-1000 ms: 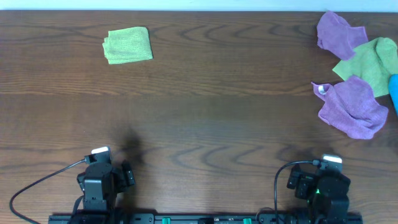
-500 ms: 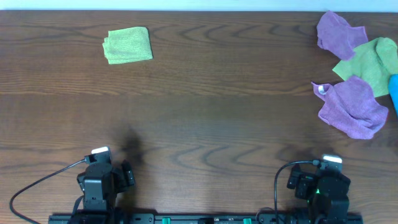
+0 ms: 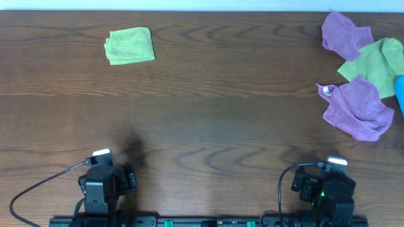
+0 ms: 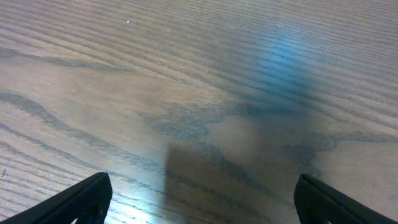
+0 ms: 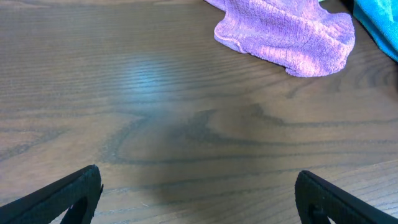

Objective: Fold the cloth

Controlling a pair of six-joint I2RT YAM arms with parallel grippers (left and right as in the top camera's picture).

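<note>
The cloth (image 3: 358,108) lies crumpled at the table's right edge, purple, with a small white tag (image 3: 326,90) at its left corner. The right wrist view shows it too, as the cloth (image 5: 286,34) at the top, far ahead of the fingers. My right gripper (image 5: 199,196) is open over bare wood, nothing between its fingertips. My left gripper (image 4: 199,199) is also open over bare wood, and no cloth shows in its view. Both arms sit drawn back at the near edge, the left arm (image 3: 101,183) and the right arm (image 3: 328,186).
A second purple cloth (image 3: 343,33) and a lime-green cloth (image 3: 377,63) lie just behind the cloth at the far right. A blue object (image 3: 400,94) touches the right edge. A folded lime-green cloth (image 3: 130,45) rests at the far left.
</note>
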